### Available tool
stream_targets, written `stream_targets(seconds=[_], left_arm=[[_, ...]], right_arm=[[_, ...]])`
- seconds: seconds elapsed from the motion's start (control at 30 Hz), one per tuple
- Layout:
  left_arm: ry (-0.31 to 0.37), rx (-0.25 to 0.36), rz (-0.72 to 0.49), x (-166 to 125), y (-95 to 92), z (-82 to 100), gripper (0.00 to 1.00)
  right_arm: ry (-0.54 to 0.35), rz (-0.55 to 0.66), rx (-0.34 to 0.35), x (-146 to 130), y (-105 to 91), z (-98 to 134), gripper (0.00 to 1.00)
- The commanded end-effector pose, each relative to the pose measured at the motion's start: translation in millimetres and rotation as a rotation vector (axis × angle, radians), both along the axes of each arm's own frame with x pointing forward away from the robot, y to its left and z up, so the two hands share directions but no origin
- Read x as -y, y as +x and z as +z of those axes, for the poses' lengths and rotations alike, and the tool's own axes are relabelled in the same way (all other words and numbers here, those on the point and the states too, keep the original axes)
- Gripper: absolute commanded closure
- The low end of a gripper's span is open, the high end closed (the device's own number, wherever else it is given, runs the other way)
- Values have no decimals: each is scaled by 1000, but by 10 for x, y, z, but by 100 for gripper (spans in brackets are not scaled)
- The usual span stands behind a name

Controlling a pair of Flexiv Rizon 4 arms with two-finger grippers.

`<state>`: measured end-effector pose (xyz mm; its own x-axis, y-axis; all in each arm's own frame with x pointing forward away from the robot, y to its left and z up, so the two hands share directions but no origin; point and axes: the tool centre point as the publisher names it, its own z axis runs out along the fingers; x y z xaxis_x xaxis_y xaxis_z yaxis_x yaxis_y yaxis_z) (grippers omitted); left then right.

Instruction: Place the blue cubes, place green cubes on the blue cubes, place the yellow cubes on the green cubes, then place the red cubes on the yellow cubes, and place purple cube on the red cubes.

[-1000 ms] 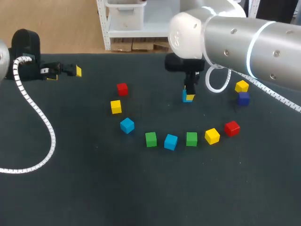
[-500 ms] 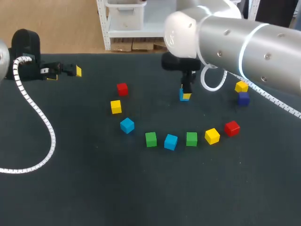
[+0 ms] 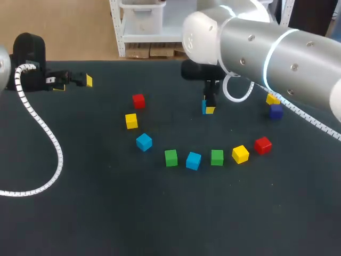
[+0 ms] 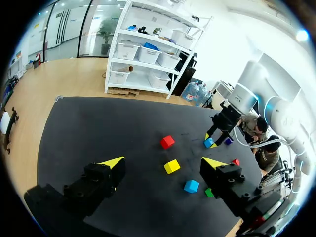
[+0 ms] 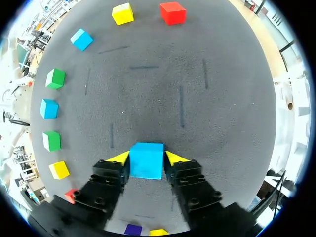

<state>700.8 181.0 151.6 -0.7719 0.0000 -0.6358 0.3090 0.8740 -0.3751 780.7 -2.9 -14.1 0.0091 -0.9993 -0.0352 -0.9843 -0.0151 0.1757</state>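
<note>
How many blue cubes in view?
3. Blue cube in the right end effector; blue cube between the two green cubes; blue cube near the leftmost yellow cube.

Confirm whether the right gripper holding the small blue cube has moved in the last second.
Yes. The right gripper, shut on the small blue cube, has drifted slightly toward the left-hand red cube, away from the dark purple cube.

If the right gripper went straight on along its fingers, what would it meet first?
Likely the bare table, touched first by the blue cube held in the right gripper; nothing else lies in that line. Its height is unclear.
</note>
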Motion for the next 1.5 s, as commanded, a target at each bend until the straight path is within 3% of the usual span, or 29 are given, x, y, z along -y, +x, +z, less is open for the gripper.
stream_targets(seconds=[0.03, 0.23, 0.43, 0.67, 1.0, 1.27, 1.5], left_arm=[[-10, 7, -7, -25, -7, -17, 0], [-10, 7, -7, -25, -7, -17, 0], [-10, 7, -7, -25, -7, -17, 0], [-10, 7, -7, -25, -7, -17, 0], [-10, 7, -7, -25, -7, -17, 0], [-10, 7, -7, -25, -7, -17, 0], [-10, 7, -7, -25, -7, -17, 0]], right_arm=[[1, 3, -9, 3, 40, -15, 5], [9, 6, 5, 6, 26, 28, 0], [58, -29, 73, 108, -27, 390, 0], [25, -93, 103, 124, -156, 636, 0], [114, -159, 127, 77, -467, 814, 0], [98, -163, 152, -130, -841, 834, 0], [35, -137, 182, -378, -1129, 696, 0]])
